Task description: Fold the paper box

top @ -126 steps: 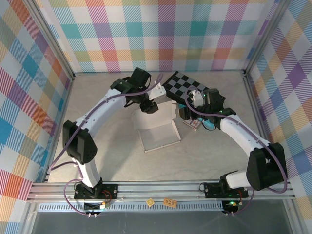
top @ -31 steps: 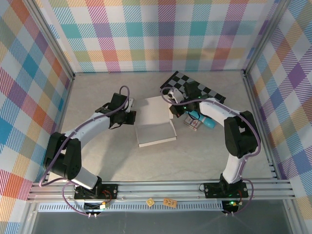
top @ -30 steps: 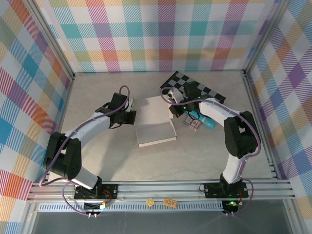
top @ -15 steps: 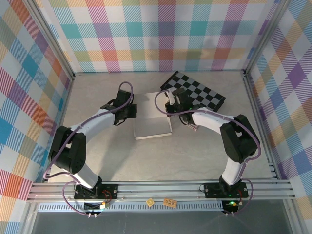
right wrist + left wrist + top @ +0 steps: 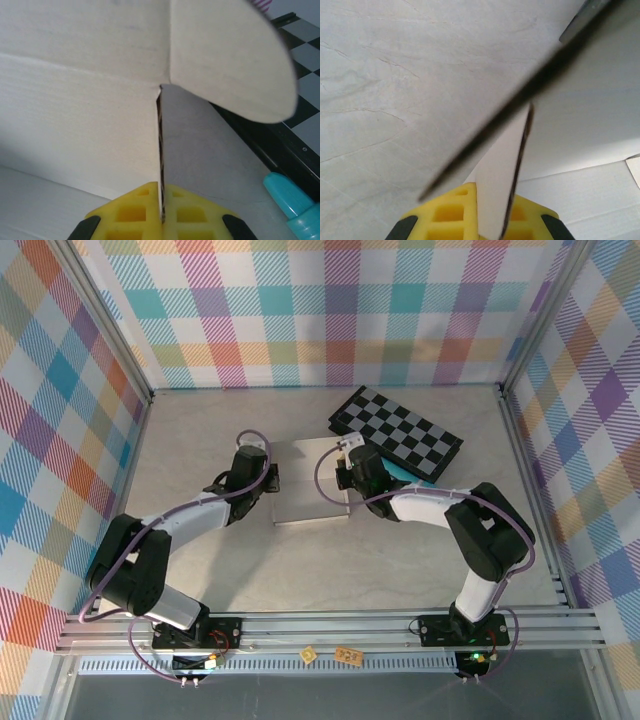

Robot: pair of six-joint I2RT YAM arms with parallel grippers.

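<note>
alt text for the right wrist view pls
The right tool is shut on a thin wall of the white paper box, a rounded flap above it. A checkered board and a teal object lie at right.

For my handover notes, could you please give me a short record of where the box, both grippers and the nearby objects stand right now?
task object: paper box, white cardboard, on the table between the two arms
left gripper: shut on a thin panel at the box's left side
right gripper: shut on an upright wall at the box's right side, below a rounded flap
checkerboard: black and grey, lying flat behind and to the right of the box
teal object: beside the checkerboard's edge, kind unclear
</note>
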